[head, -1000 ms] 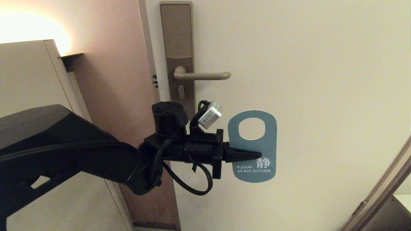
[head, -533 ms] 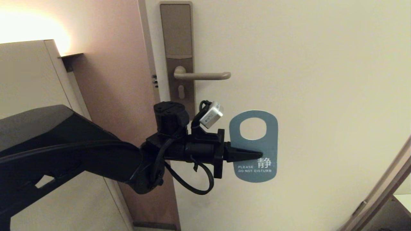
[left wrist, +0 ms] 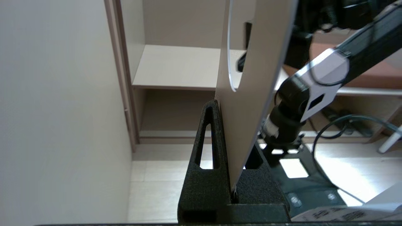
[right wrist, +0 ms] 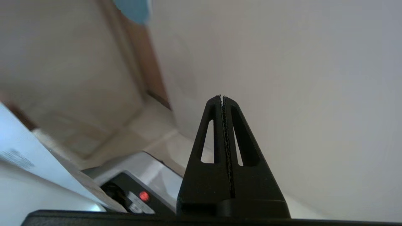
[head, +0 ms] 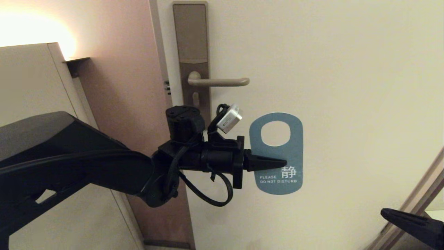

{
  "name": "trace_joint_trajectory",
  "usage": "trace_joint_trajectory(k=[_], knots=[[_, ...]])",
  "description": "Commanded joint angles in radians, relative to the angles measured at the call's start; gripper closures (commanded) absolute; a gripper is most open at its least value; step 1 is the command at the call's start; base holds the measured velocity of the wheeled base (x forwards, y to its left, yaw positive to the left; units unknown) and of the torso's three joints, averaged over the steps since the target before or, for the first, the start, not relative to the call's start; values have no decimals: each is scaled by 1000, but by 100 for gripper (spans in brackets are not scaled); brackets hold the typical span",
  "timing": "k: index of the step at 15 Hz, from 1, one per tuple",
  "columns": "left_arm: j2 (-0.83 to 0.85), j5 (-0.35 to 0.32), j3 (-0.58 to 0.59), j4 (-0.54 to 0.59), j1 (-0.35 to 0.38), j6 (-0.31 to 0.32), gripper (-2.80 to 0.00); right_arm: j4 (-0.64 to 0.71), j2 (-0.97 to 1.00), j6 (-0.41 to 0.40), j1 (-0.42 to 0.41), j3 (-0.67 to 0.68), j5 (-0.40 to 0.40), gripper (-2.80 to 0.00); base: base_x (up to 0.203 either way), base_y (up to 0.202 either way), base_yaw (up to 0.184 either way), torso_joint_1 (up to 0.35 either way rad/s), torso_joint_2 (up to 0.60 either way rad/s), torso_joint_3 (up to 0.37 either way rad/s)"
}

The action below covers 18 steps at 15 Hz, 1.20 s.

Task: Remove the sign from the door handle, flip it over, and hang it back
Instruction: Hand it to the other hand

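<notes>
The sign point(head: 289, 146) hangs in the air below and right of the door handle point(head: 222, 82), its teal-blue "DO NOT DISTURB" face toward me, oval hole on top. My left gripper point(head: 282, 162) is shut on its left edge, reaching in from the left. In the left wrist view the sign point(left wrist: 248, 103) stands edge-on, pinched between the fingers of my left gripper point(left wrist: 220, 105). My right gripper point(head: 385, 212) is shut and empty at the lower right, clear of the sign; its closed tips point(right wrist: 221, 96) point at the bare door, and a corner of the sign point(right wrist: 133, 11) shows far off.
The handle sits on a tall brown lock plate point(head: 190, 38) near the door's left edge point(head: 163, 90). A beige cabinet point(head: 31, 83) stands to the left. The cream door point(head: 347, 86) spreads wide to the right. A slanted frame point(head: 416, 198) crosses the lower right corner.
My left gripper has lifted the sign a little up and to the right. My right gripper's tip has come into the head view at the lower right.
</notes>
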Motion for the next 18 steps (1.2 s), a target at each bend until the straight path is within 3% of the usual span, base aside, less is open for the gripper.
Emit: trace_joint_trajectory(k=[1, 4, 8, 9, 18], knots=[[-10, -6, -12, -6, -5, -12, 0, -22, 100, -1, 26, -36, 47, 0, 0, 0, 0, 0, 0, 0], [-10, -7, -25, -6, -18, -27, 0, -24, 141, -1, 98, -65, 50, 0, 0, 0, 0, 0, 0, 0], [-15, -7, -27, -6, -30, -41, 0, -25, 219, -1, 123, -123, 50, 0, 0, 0, 0, 0, 0, 0], [-16, -7, -25, -6, -33, -41, 0, -25, 229, -1, 129, -133, 50, -280, 0, 0, 0, 0, 0, 0], [-21, -6, -25, -6, -36, -41, 0, -29, 297, -3, 164, -169, 84, -280, 0, 0, 0, 0, 0, 0]])
